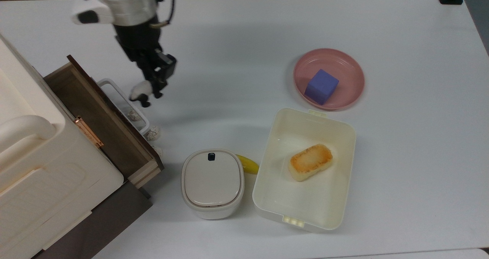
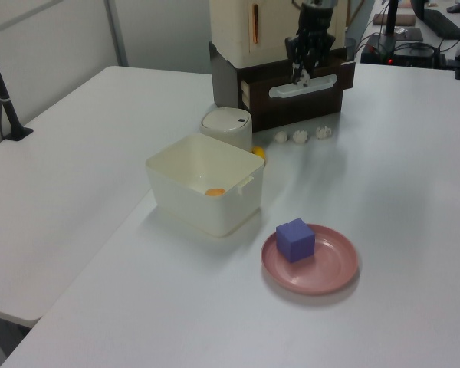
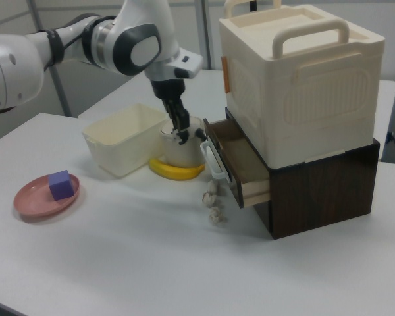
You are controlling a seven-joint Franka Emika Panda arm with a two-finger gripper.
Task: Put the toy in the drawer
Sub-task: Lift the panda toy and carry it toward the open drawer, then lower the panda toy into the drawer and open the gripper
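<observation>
A broad white table (image 1: 401,156) carries the scene, with a second white table beside it at the left view's left and office clutter and cables behind. On it stand a pink plate (image 1: 349,70) bearing a purple cube (image 1: 321,86), a cream plastic tub (image 1: 267,182) holding a toasted-looking piece of bread (image 1: 310,162), a small lidded cream container (image 1: 212,182) and, peeping out behind that container, a yellow banana (image 1: 248,164). Three small whitish lumps (image 2: 300,136) lie on the table near the drawer front.

The arm's gripper (image 1: 153,88) hangs above the table with its fingers closed on the toy (image 1: 140,91), a tiny black-and-white panda held clear of the surface, its dark legs pointing down. In the top view the toy sits just beside the white handle on the front of the drawer (image 1: 95,117), on the top view's right of it and not yet over the opening. The drawer is pulled open, dark brown inside with paler wood edges, under a cream-white cabinet (image 3: 303,79) with carry handles, which rests on a dark brown base.
</observation>
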